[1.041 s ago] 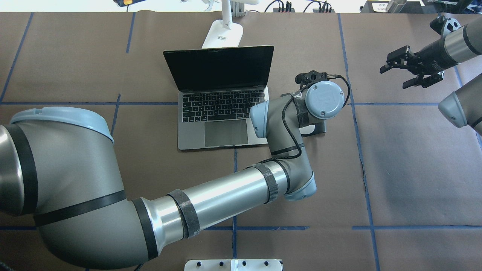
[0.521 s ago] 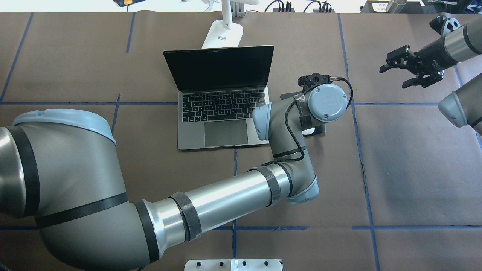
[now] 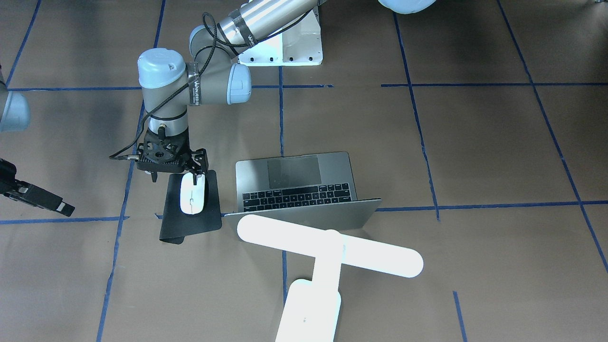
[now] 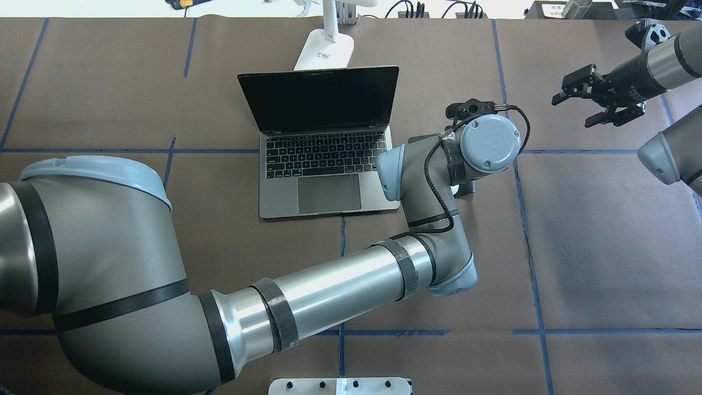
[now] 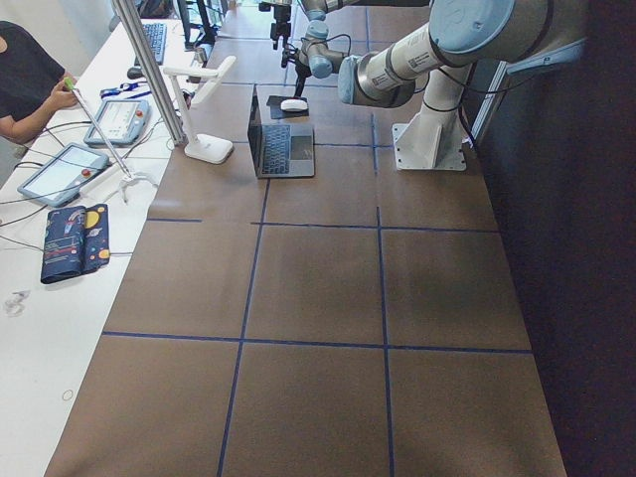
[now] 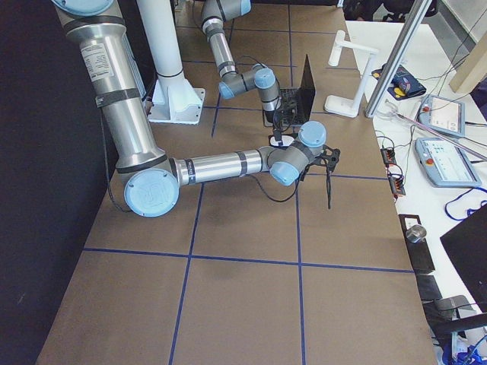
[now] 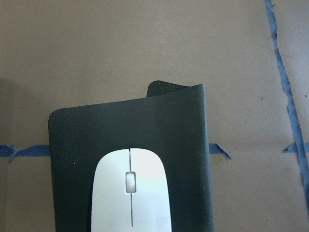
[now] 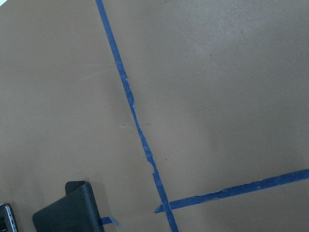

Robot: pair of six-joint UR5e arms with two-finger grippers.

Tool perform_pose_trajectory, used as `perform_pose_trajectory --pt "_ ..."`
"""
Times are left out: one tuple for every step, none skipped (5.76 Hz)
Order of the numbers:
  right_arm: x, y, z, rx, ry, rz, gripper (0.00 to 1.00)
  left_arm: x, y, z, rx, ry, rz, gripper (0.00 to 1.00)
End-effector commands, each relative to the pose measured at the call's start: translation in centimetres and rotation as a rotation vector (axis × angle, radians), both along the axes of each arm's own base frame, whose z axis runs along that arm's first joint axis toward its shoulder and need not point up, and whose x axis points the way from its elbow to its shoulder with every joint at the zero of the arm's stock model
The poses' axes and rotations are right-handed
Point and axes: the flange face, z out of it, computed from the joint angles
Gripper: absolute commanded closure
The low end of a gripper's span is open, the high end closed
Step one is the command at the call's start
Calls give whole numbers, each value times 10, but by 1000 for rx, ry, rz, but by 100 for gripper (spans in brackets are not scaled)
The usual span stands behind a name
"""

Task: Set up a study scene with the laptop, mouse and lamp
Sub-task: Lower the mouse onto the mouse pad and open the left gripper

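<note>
Left gripper (image 3: 175, 176): the fingers (image 3: 198, 170) stand apart in the front-facing view and hold nothing; they hang just over the robot-side end of the mouse (image 3: 192, 197). I cannot tell whether one tip touches the mouse. The left wrist view shows no finger at all; there the mouse lies flat on the black mat (image 7: 188, 145) with its centre line facing up toward the camera.

The mat lies on the table (image 3: 475, 142), just beside the laptop (image 3: 294, 185), on the robot's right of it; the mat's far corner is curled up. The left arm reaches across in front of the laptop, wrist pointing down.

The laptop is open; keyboard and trackpad face the robot; the screen is dark in the overhead view; the lid stands on the operators' side.

The lamp (image 3: 327, 251) stands beyond the lid, base on the table; its long bar head shows bright white and runs roughly along the lid's back edge.

Right gripper (image 4: 571, 112): fingers parted and empty; it is raised over bare table, well apart from mouse, mat and laptop. The right wrist view shows brown table covering, blue tape lines and the mat's curled corner at the lower left.
</note>
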Motion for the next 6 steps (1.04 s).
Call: perform_pose_trajectory --pt "22 -2 3 -7 -4 25 0 -21 -2 -15 7 24 -6 0" --pt "41 -6 1 -11 -18 37 0 -53 -2 -6 -20 51 34 0" --pt "44 -8 -2 -9 -21 41 0 -95 9 15 -28 57 52 0" --pt "53 -8 -1 -13 -28 47 0 -121 15 39 -25 65 53 0" --pt "58 -7 4 10 -19 40 0 -150 4 61 -53 77 76 0" --pt "75 -10 4 20 -19 62 0 -192 -6 97 -81 99 98 0"
